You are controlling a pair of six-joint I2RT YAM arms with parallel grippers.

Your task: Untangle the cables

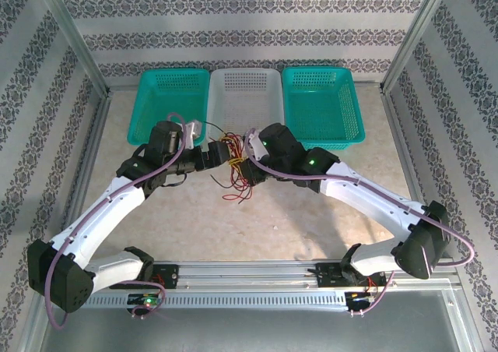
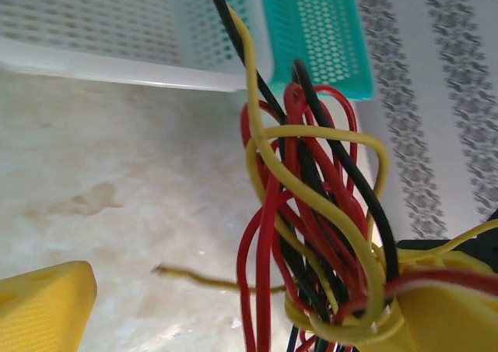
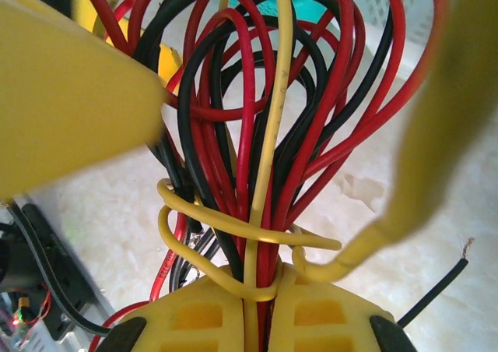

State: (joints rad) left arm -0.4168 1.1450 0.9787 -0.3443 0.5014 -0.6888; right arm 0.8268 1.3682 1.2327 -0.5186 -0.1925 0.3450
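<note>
The cables, a tangled bunch of thin red, black and yellow wires, sit mid-table just before the white basket. Long axis runs far to near, with loose ends trailing nearward. Right gripper is clamped on the bunch; left gripper stands wide beside it.

The thin red, black and yellow cables have smooth, glossy plastic insulation that catches highlights, and one black end shows bare, frayed metal strands. The right gripper's yellow fingers look like smooth moulded plastic with a dull sheen. The teal perforated baskets and the white perforated basket are shiny plastic mesh. The beige mottled tabletop looks matt and stone-like. The silver frame posts are brushed metal.
</note>
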